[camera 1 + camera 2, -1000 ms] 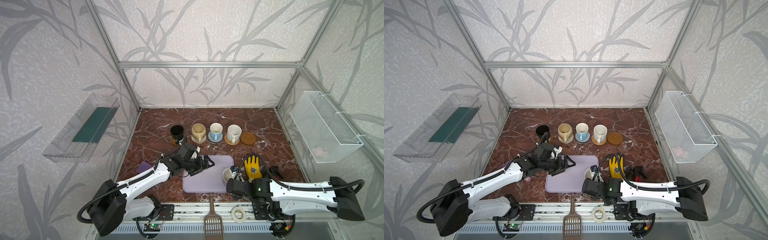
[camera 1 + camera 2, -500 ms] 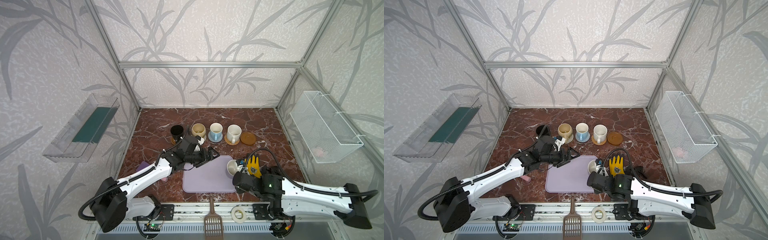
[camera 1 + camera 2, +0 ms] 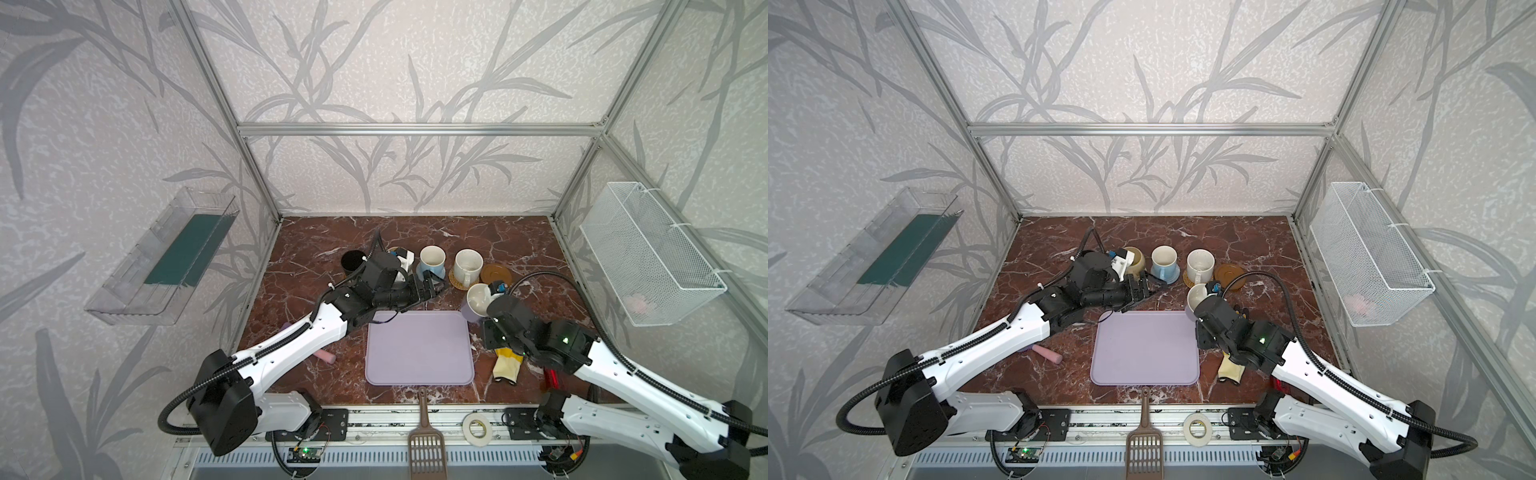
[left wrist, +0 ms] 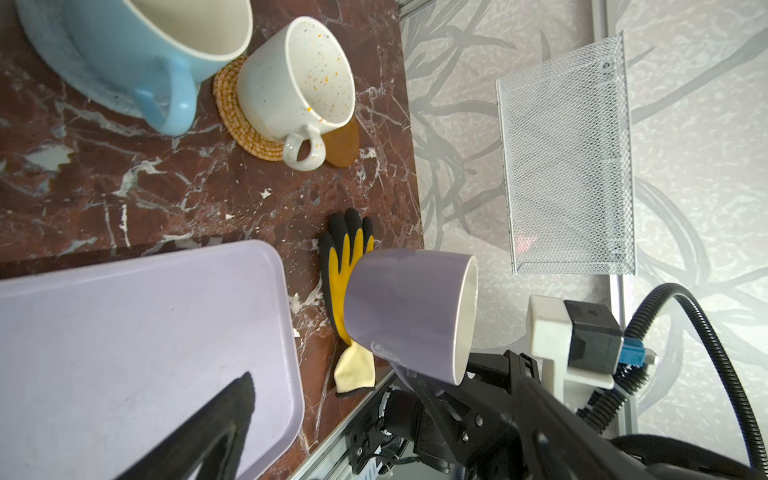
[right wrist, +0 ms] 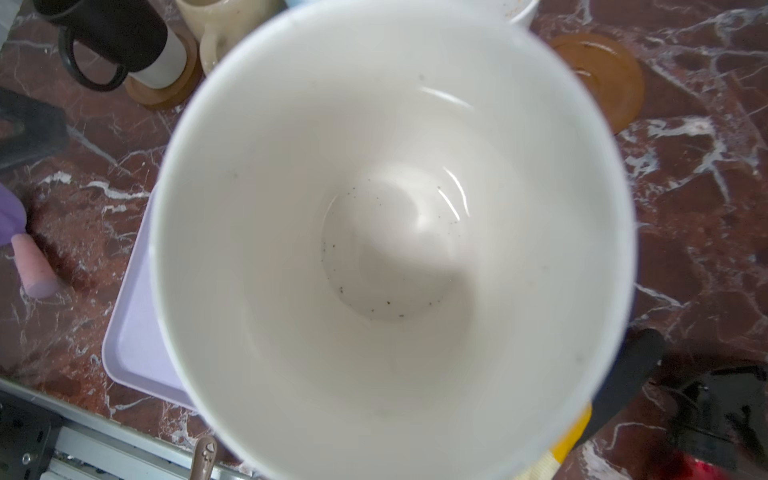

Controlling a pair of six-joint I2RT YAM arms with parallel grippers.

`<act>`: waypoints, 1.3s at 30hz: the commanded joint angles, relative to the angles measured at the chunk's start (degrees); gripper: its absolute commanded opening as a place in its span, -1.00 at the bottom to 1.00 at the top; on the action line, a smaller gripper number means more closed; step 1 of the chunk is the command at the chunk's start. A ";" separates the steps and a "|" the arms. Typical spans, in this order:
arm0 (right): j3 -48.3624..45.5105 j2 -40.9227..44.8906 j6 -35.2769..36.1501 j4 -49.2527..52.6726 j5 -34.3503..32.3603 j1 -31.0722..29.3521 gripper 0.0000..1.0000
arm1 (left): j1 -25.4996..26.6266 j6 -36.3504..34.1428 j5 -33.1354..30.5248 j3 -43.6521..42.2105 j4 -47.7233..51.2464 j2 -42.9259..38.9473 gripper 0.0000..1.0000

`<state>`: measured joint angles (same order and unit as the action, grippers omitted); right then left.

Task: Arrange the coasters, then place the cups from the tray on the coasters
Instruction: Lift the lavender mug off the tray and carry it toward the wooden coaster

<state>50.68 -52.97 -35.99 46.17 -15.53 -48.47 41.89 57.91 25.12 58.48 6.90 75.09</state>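
Observation:
My right gripper point(image 3: 485, 316) is shut on the lavender-grey cup point(image 3: 476, 301), holding it tilted above the table just past the far right corner of the lavender tray point(image 3: 419, 353), which carries nothing. The cup's white inside point(image 5: 390, 232) fills the right wrist view and hides the jaws. A bare amber coaster point(image 3: 496, 274) lies right behind the cup. The black cup point(image 3: 353, 262), beige cup point(image 3: 1136, 259), light blue cup point(image 3: 431, 259) and cream-white cup point(image 3: 467, 264) stand on coasters in a row. My left gripper point(image 3: 434, 289) is open, in front of the blue cup.
A yellow-and-black glove point(image 3: 507, 365) lies right of the tray under my right arm. A pink cylinder point(image 3: 326, 356) lies left of the tray. A brown scoop point(image 3: 428, 440) and a tape roll point(image 3: 477, 428) sit at the front rail. A wire basket point(image 3: 648, 253) hangs on the right wall.
My right gripper has lifted the lavender-grey cup off the tray's right edge and carried it back toward the bare amber coaster. My open left gripper has moved off the tray toward the cup row.

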 commanded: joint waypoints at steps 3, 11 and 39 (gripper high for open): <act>4.98 1.23 8.44 -0.74 3.97 7.34 -1.00 | 0.04 -2.16 -1.49 5.85 -0.65 3.08 0.99; 8.58 -2.99 13.35 -1.71 11.00 18.56 -1.00 | 0.04 -3.20 -0.41 12.42 -0.52 8.43 0.99; 16.27 -25.76 16.18 -11.44 9.00 35.43 -1.00 | 0.98 -4.99 -2.50 30.13 0.82 26.60 0.99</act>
<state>63.31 -77.97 -19.75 40.40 -4.21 -13.56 42.61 52.56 23.57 85.91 9.74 100.88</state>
